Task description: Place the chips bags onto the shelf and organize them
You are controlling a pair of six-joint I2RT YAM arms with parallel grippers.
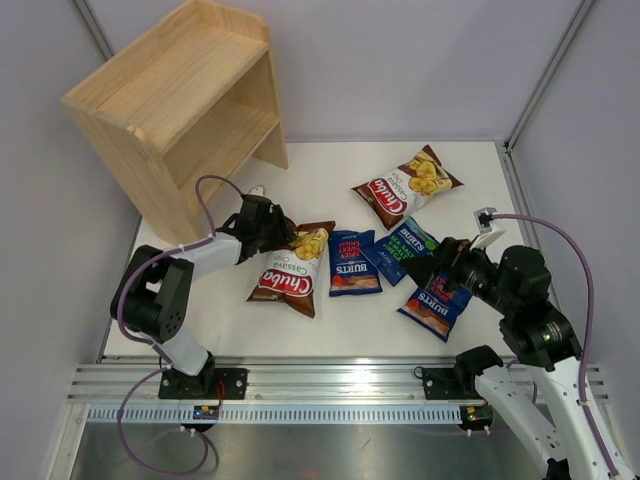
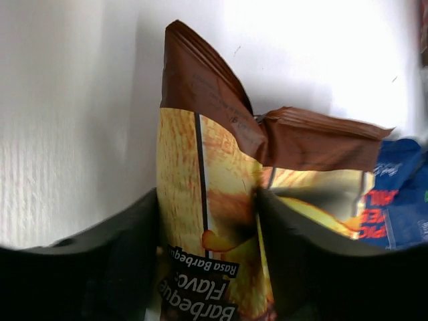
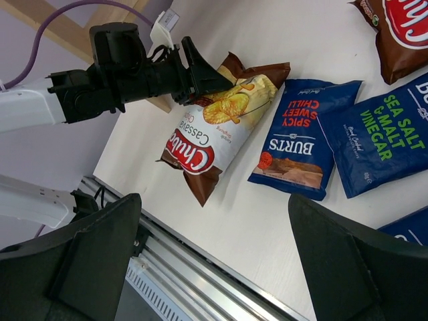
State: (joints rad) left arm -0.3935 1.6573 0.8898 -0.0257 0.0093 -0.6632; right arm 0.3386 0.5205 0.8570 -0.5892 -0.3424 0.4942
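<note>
Left wrist: Chuba bag point(image 2: 214, 221) (between fingers point(image 2: 100, 267))

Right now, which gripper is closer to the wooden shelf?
Left. The left gripper sits just in front of the shelf, pinching a brown bag; the right gripper hangs open farther off, over the blue bags.

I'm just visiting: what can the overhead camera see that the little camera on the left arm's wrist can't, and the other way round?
Only the overhead view shows the wooden shelf at the far left, most of the far Chuba bag, the sea-salt Burts bag and the Burts bag by the right arm. Only the left wrist view shows the "Barbeque Flavor" lettering and crumpled brown seal close up, with the left jaws pressed against both sides. Both show the near Chuba bag and the spicy-chilli Burts bag beside it.
</note>
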